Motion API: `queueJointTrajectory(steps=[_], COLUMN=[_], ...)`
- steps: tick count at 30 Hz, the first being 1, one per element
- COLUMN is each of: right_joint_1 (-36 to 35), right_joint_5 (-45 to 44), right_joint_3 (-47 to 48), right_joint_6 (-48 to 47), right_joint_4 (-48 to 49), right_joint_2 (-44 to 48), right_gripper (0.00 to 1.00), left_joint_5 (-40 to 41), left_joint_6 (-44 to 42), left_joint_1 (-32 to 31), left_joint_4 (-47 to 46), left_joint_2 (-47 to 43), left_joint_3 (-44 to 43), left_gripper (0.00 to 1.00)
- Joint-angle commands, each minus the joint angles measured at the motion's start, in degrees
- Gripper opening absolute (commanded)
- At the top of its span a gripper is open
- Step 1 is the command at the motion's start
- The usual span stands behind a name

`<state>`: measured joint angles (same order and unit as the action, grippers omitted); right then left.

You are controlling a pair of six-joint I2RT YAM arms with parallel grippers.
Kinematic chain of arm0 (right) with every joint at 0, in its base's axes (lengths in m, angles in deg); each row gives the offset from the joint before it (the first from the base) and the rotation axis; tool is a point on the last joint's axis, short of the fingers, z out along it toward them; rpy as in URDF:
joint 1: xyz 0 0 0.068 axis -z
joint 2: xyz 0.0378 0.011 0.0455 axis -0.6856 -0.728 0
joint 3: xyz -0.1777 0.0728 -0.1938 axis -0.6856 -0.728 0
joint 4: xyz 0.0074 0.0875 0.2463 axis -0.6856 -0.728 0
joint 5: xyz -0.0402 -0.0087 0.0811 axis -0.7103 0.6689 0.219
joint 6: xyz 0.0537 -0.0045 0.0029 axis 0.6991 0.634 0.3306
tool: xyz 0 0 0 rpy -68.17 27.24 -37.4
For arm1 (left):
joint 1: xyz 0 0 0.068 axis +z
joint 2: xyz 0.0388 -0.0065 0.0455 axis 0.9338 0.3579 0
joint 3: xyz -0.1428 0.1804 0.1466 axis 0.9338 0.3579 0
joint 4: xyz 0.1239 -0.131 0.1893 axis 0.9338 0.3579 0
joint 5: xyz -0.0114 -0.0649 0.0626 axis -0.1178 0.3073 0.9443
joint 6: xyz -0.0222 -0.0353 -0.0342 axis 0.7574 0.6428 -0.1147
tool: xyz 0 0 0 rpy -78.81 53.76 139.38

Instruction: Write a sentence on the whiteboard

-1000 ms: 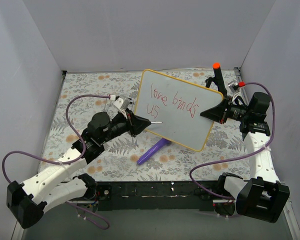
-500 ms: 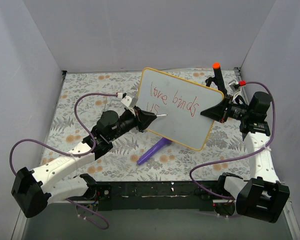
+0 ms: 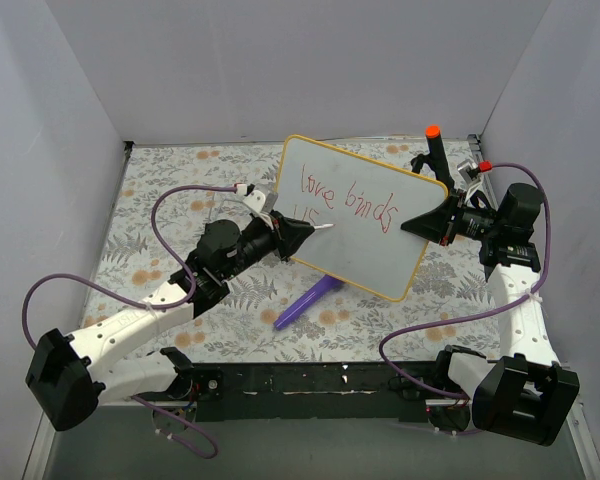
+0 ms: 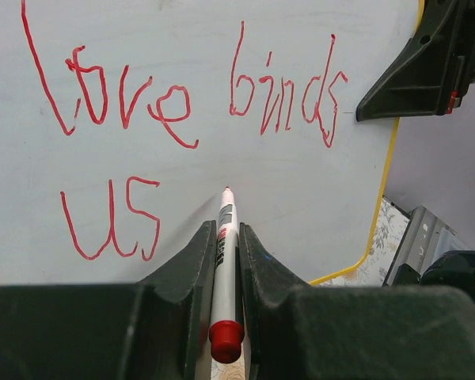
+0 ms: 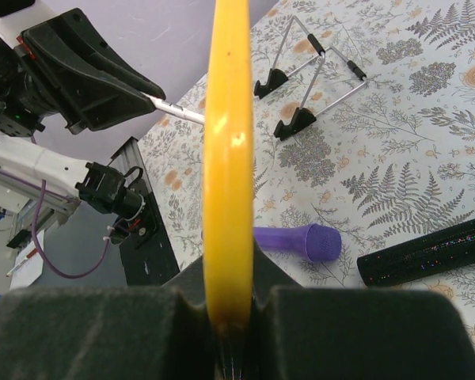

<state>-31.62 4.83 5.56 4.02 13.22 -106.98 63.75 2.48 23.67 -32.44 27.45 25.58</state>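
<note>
Two pinches, left gripper (image 4: 225, 228) on red marker (image 4: 226, 207), tip seemingly touching whiteboard (image 4: 301, 182); right gripper (image 5: 229, 279) clamping its yellow frame (image 5: 228, 158)

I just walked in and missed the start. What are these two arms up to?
They are writing on a whiteboard. The right gripper is clamped on the board's yellow edge and holds it tilted up off the table. The left gripper is shut on a red marker, whose tip sits at the board just right of "us". The red writing reads "love binds" with "us" below. A purple stick lies on the table under the board.
</note>
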Motion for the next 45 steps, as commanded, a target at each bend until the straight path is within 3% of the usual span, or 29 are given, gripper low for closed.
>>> queueJointTrajectory(steps=[1,31,45], right_joint_1=[0.38,0.38,0.38], right_joint_5=[3.81,3.81,3.9], right_joint_3=[1.8,1.62,1.71], right_joint_6=[2.0,2.09,2.09], right_joint_4=[5.29,5.38,5.29], right_joint_2=[1.21,1.12,0.95], right_gripper=[0.01,0.01,0.01], left_joint_5=[1.19,7.52,4.09], left_joint_6=[-1.18,-4.61,-3.74], left_joint_1=[-0.25,-0.25,-0.25], left_joint_4=[-1.33,1.83,6.4], left_joint_2=[0.27,-0.26,-0.26], left_joint_3=[-2.15,-2.94,-2.59], left_gripper=[0.0,0.0,0.0])
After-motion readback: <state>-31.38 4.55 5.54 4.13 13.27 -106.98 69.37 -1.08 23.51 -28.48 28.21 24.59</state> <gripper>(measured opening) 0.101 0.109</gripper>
